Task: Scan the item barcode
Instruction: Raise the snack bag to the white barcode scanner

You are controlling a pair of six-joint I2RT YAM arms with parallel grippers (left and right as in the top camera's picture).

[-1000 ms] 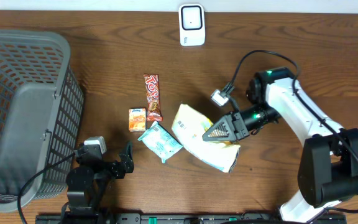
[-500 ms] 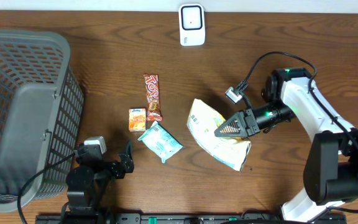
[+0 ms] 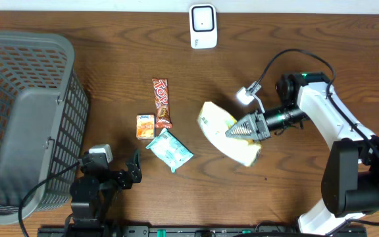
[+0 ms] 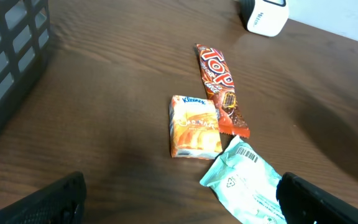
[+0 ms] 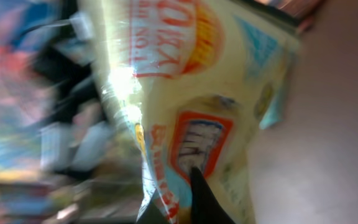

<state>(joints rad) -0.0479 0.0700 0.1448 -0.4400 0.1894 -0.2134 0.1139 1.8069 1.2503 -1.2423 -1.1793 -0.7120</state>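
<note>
Right jaws: pressed together, pinching the yellow snack bag point(image 3: 217, 123).
Left jaws: spread wide; tissue pack point(image 4: 193, 126) ahead of them, untouched.
Scanner point(image 3: 202, 26): well beyond both.

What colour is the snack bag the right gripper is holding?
Pale yellow crinkly plastic bag, with orange-red print; clearest in the right wrist view.
</note>
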